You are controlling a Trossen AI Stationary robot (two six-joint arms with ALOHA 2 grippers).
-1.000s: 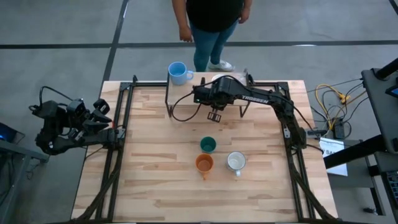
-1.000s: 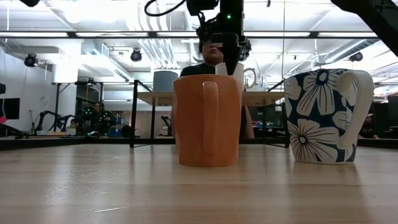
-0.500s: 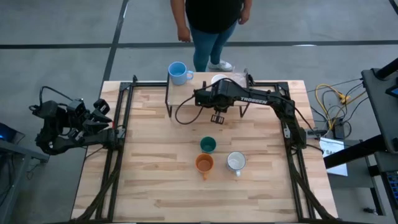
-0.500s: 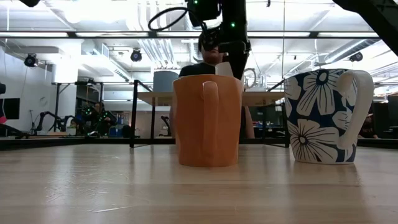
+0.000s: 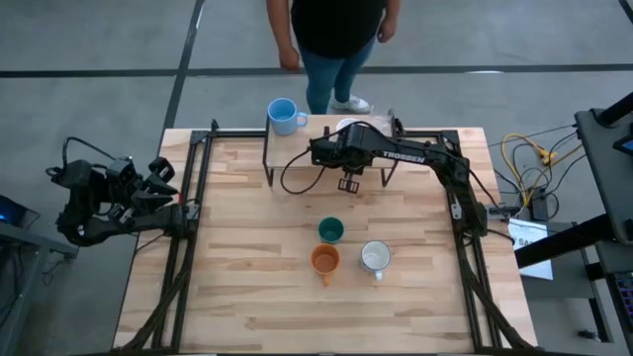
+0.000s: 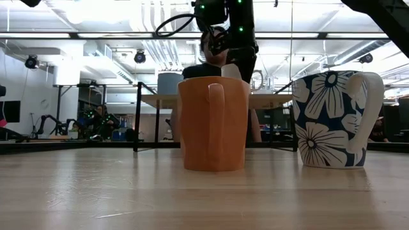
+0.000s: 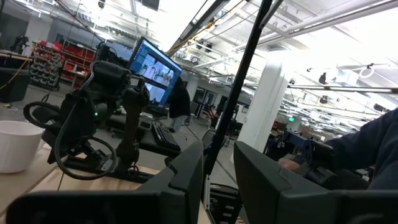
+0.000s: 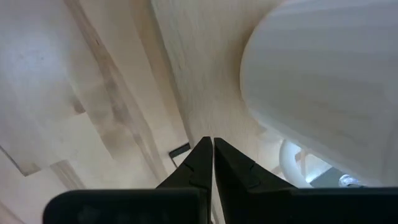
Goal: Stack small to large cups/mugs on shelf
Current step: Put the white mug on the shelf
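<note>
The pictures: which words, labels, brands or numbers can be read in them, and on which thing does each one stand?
"TROSSEN": white letters on the right arm, high view.
The monitor in the left wrist view shows content too small to read.
The floral mug and orange mug carry no text. Nothing else is legible.

Bare bench (image 5: 247,287) lies open left and front. Mid-bench, the dark green cup (image 5: 330,230), orange mug (image 5: 324,260) and flowered mug (image 5: 375,257) cluster close, leaving narrow gaps.

Robotics lab or workshop. Exposed ceiling ducts (image 6: 160,51), upper centre; computer monitor (image 7: 155,71), spare robot arm (image 6: 54,121) at left.
</note>
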